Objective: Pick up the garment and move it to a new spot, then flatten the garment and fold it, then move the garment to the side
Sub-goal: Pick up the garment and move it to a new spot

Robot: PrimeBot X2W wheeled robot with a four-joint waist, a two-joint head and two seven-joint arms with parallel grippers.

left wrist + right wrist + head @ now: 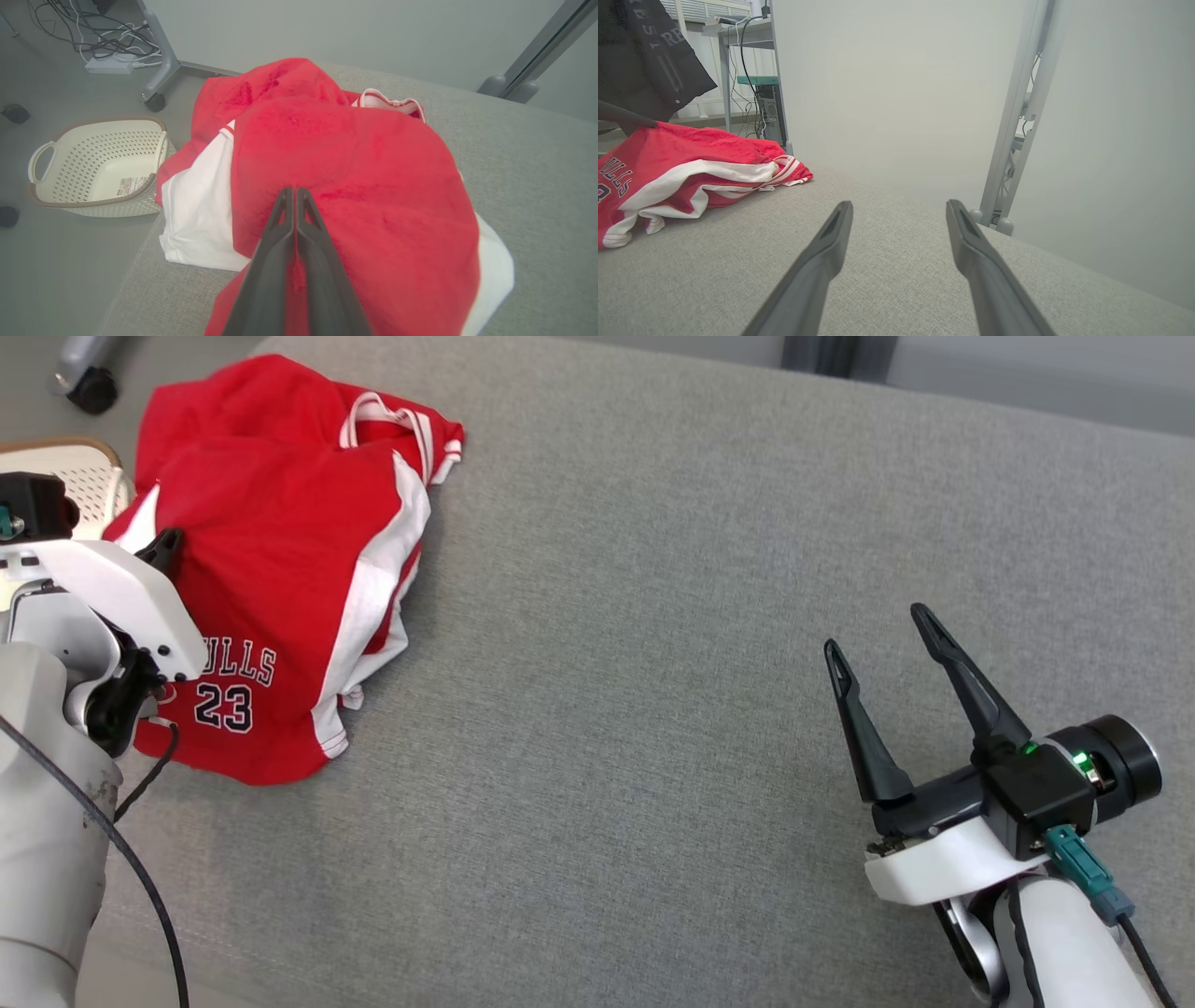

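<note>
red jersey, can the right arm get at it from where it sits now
Probably yes. The grey cushion between the right gripper and the jersey lies bare, and that gripper's jaws stand open. The left gripper is shut on the jersey's left side, so the right edge looks free.

Both arms end in 2 long dark tapered fingers (822,261). The right gripper (876,630) has a white shell (934,873), a black boxy block (1036,793) with a green light (1083,763), a stubby black cylinder (1125,756) and a teal plug (1074,863) on a black cable (1144,952). The left gripper (294,191) gets a white cover (121,593) with little dark holes, plus a scuffed pale grey forearm (42,859) trailing a thin black wire (140,887).
</note>
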